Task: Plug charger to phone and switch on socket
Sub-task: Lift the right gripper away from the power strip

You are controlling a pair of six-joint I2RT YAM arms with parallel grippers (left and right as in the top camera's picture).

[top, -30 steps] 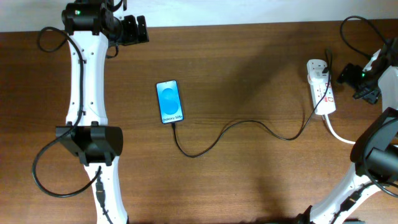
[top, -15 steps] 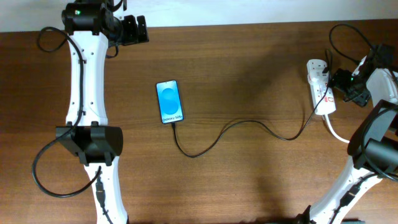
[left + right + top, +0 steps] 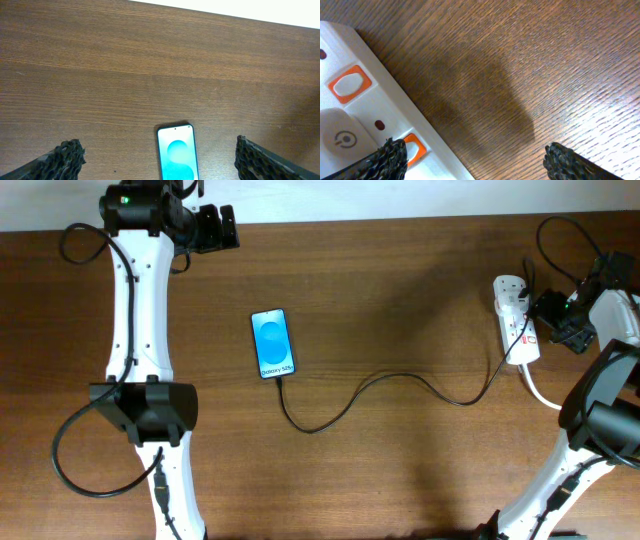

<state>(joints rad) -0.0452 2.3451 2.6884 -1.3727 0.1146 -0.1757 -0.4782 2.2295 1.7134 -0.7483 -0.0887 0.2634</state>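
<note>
The phone [image 3: 272,343] lies mid-table with its blue screen up; it also shows in the left wrist view [image 3: 176,159]. The thin black charger cable [image 3: 400,378] runs from the phone's bottom edge in a curve to the white socket strip [image 3: 516,318] at the right. My left gripper [image 3: 222,227] is open and empty at the back left, well away from the phone. My right gripper [image 3: 553,315] is open, right beside the socket. In the right wrist view its left fingertip [image 3: 390,157] hangs over an orange switch [image 3: 415,146] on the strip [image 3: 355,115].
The socket's thick white cord [image 3: 545,395] trails toward the right front. A white charger plug [image 3: 512,292] sits in the strip's far end. The table's back edge meets a white wall [image 3: 240,7].
My right gripper has moved down and slightly left beside the socket strip. The left arm, phone and cable have not moved.
</note>
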